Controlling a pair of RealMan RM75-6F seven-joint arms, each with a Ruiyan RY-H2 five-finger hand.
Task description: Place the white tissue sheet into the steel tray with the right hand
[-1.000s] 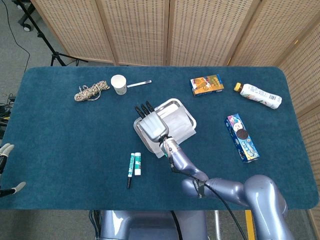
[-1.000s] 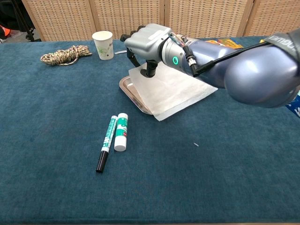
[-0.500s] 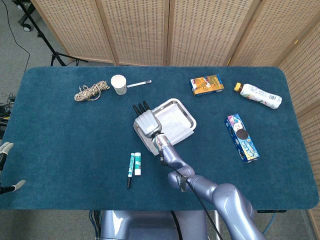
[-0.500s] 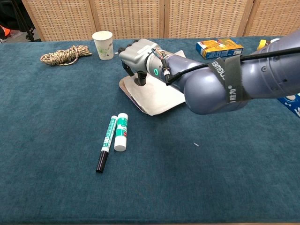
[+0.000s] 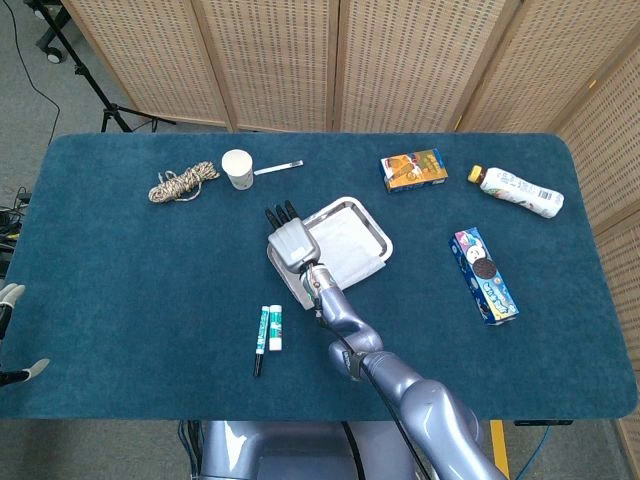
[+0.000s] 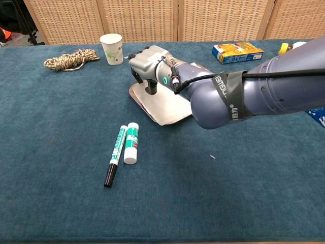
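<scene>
The steel tray (image 5: 376, 226) sits at mid-table, and the white tissue sheet (image 5: 347, 250) lies across it, its near edge hanging over the tray's front rim (image 6: 133, 94). My right hand (image 5: 290, 243) is over the tray's left corner with its fingers open. In the chest view the right hand (image 6: 150, 63) has its thumb down on the tissue sheet (image 6: 167, 104) but does not grip it. The tray's left part is hidden under the hand. My left hand (image 5: 10, 296) shows only as pale fingertips at the far left edge, apart and holding nothing.
A marker (image 5: 261, 342) and a glue stick (image 5: 276, 328) lie in front of the tray. A rope coil (image 5: 183, 183), paper cup (image 5: 237, 168) and thin stick (image 5: 278, 168) are at the back left. An orange box (image 5: 413, 169), bottle (image 5: 517, 190) and cookie box (image 5: 483, 275) are to the right.
My right hand has shifted left and a little away, drawing the tissue with it. The sheet's overhang on the tray's right and near sides has shrunk.
</scene>
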